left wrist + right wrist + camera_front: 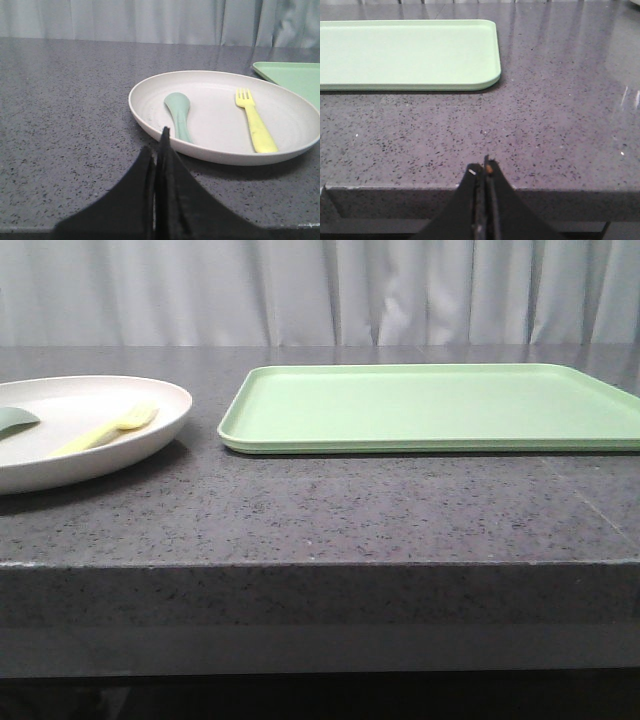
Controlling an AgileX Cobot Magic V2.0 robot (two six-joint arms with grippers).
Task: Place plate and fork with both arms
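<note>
You've got the large round cream-white matte plate (95, 435) at the table's far left, just left of the flat rectangular light green tray (430, 405) and apart from it. On it lies the small pale yellow plastic fork (255, 121), long axis running near-to-far, tines pointing far, right of the dull grey-green spoon-like piece (179, 114). Your left gripper (159, 150) and right gripper (483, 172) are both pinched closed, holding nothing.

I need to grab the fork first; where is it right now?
Front view, far left: the fork lies inside the plate, right of the green spoon, with the green tray further right.
</note>
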